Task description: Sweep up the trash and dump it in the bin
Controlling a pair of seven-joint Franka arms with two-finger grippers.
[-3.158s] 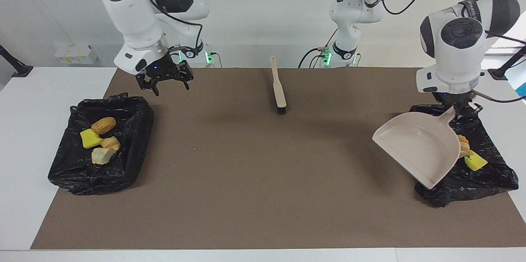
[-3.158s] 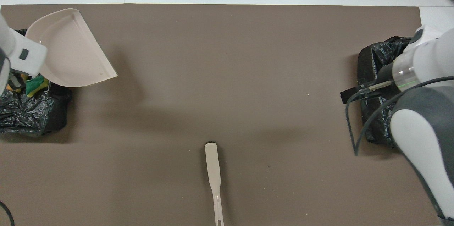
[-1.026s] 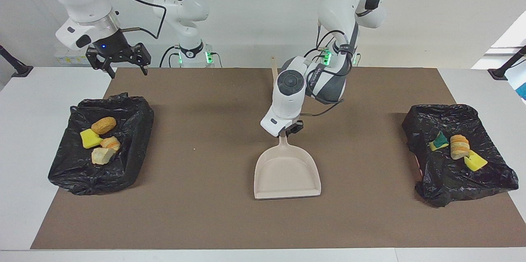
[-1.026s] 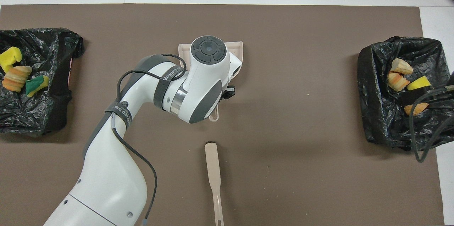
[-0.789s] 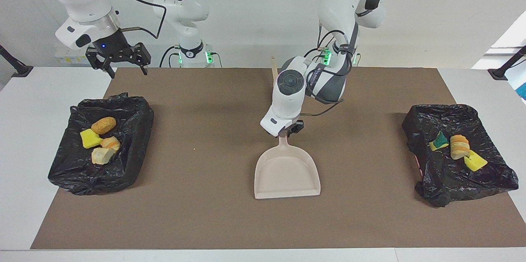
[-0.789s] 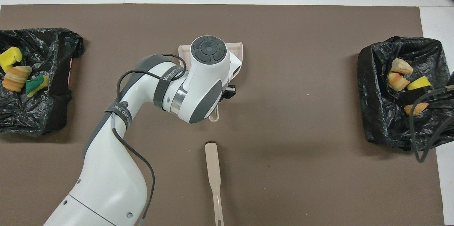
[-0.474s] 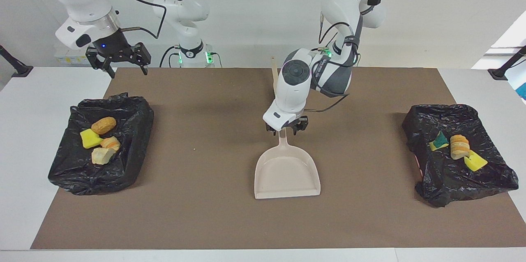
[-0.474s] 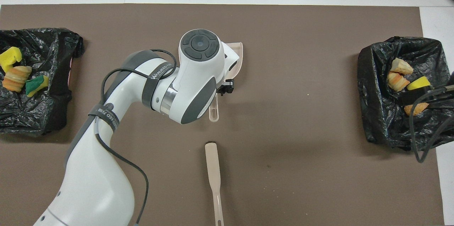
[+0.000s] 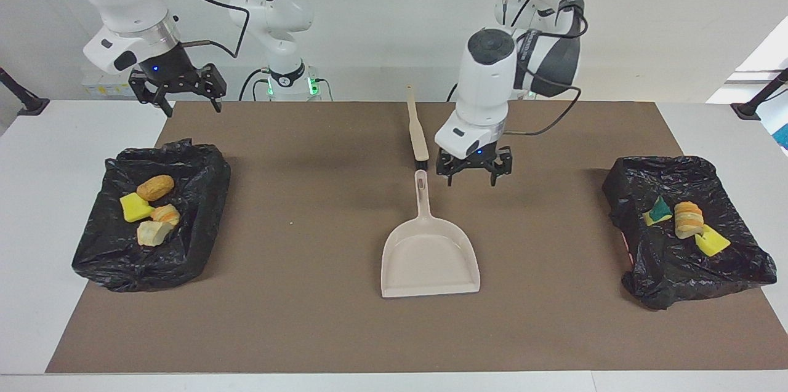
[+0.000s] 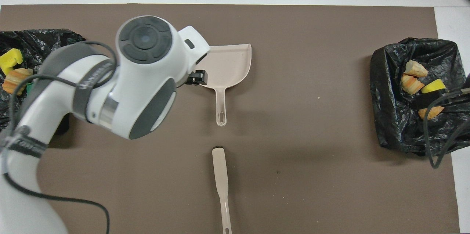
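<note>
1. While the dustpan [image 9: 430,256] lies flat mid-mat, the left gripper [image 9: 473,172] hangs empty above the mat beside its handle, fingers spread.
2. The trash [image 9: 151,208] sits in both black-lined bins [image 9: 203,192].
3. The right gripper [image 9: 175,90] waits, spread wide.

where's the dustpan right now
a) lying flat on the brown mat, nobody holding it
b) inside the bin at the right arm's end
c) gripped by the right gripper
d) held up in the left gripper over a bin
a) The dustpan lies flat on the brown mat; the left gripper hangs beside its handle with open jaws, and the right gripper is near the bin at its own end of the table.
</note>
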